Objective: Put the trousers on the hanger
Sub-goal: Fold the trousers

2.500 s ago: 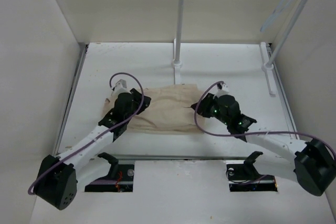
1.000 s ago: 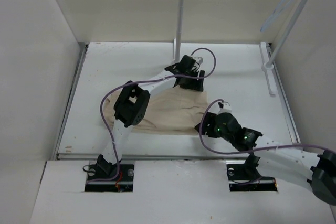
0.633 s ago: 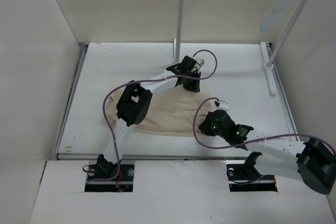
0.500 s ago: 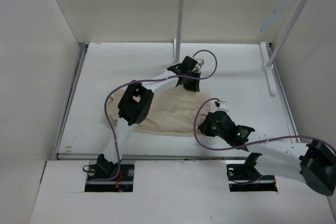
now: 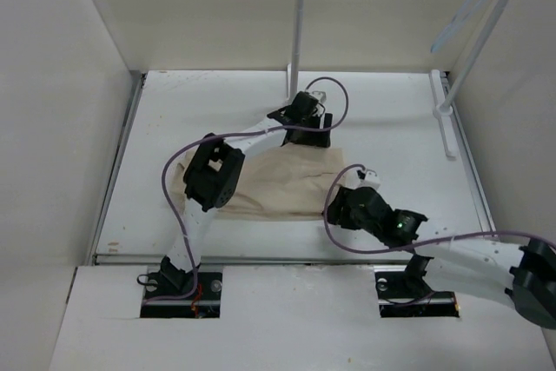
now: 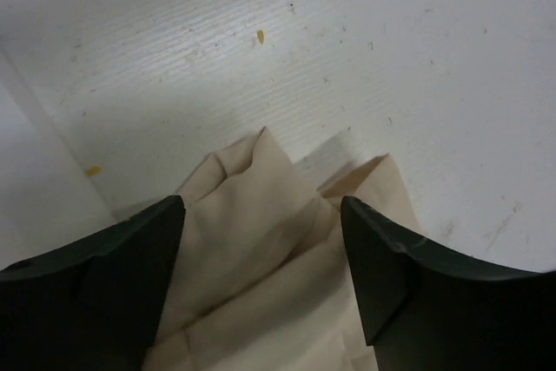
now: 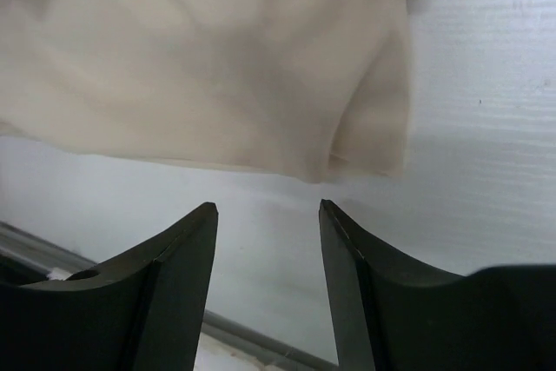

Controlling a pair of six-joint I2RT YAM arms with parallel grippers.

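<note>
Trousers point(image 5: 278, 182), beige and wrinkled, lie flat on the white table point(image 5: 391, 110) between the two pincers. The left gripper point(image 6: 261, 215) is released. Its dark jaws stand wide apart over the cloth's far right corner, and a peaked fold lies between them unpinched. The right gripper point(image 7: 268, 210) is likewise released, with only bare table between its jaws. The cloth's near right corner lies just beyond its tips, apart from them. A white upright pole point(image 5: 297, 32) stands just behind the left gripper. The hanger point(image 5: 458, 15), thin and pale blue, hangs high at the far right, well apart from the trousers.
</note>
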